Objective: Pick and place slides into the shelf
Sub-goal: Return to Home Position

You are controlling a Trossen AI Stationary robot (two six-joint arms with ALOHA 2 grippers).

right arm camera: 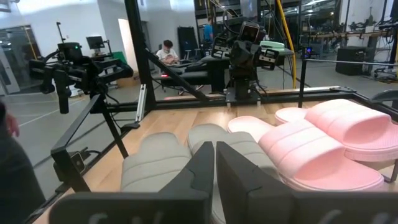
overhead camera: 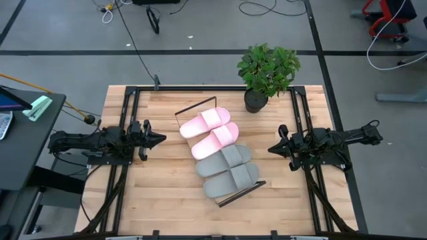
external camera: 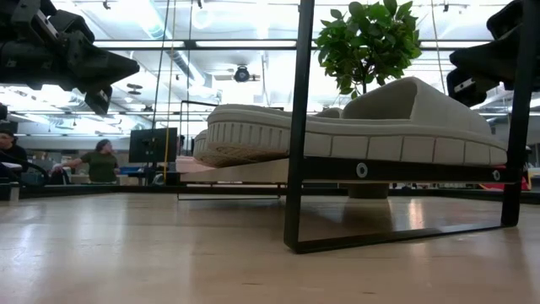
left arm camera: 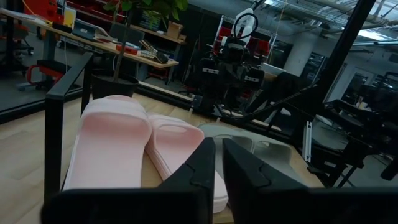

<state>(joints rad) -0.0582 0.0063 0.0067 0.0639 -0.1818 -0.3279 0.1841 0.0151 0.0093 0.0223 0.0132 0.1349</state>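
pink slides (overhead camera: 210, 131) and grey slides (overhead camera: 227, 171) sit on the shelf (external camera: 422, 171); left gripper (overhead camera: 160, 139) and right gripper (overhead camera: 272, 149) flank it, fingers narrow

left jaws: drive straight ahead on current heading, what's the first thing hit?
Probably the pink slide next to the grey pair. In the high view the left jaws point straight at it, with nothing nearer in line. Height is unclear: the low view shows them raised, so they might pass over it.
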